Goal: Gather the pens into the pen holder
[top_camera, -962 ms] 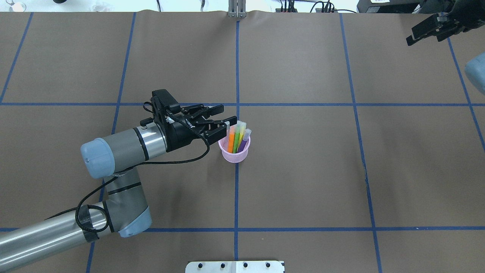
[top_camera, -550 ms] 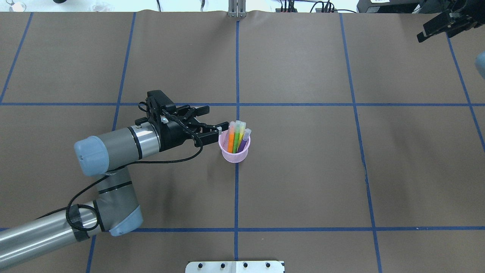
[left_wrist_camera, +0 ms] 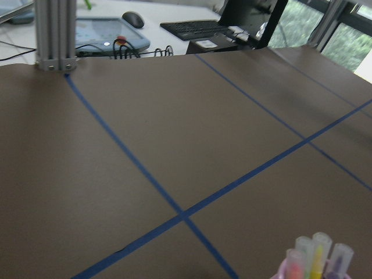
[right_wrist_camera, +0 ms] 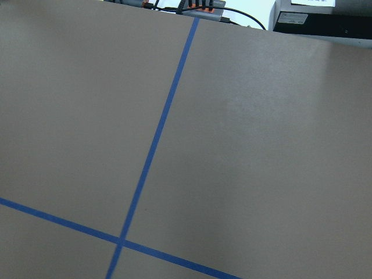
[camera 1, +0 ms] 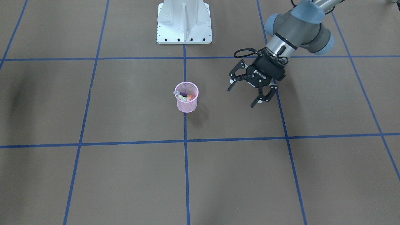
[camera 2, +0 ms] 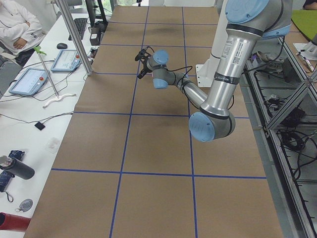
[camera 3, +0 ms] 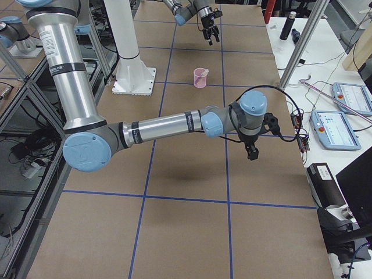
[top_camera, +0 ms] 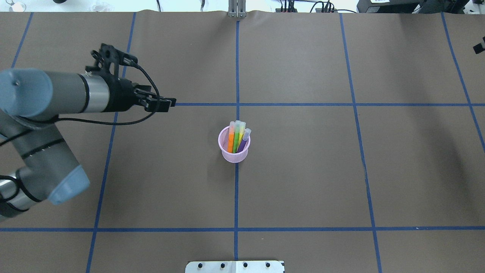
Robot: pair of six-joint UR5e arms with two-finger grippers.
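The pink mesh pen holder (top_camera: 234,152) stands upright on the brown-papered table (top_camera: 303,170). It straddles a blue tape line (top_camera: 236,197), just on the robot's side of a tape crossing. The pens (top_camera: 236,137), orange, green and purple among them, stand inside it with their pale caps upward, clear of the rim. The left gripper (camera 1: 241,97) hovers well apart from the pen holder, off to the robot's left of it, its jaws spread wide with nothing between them. The right gripper (camera 3: 251,152) hangs over bare paper far from the pen holder, toward the table's opposite end; its jaws are spread wide. A white base plate (camera 1: 184,22) lies beyond the pen holder on the robot's side.
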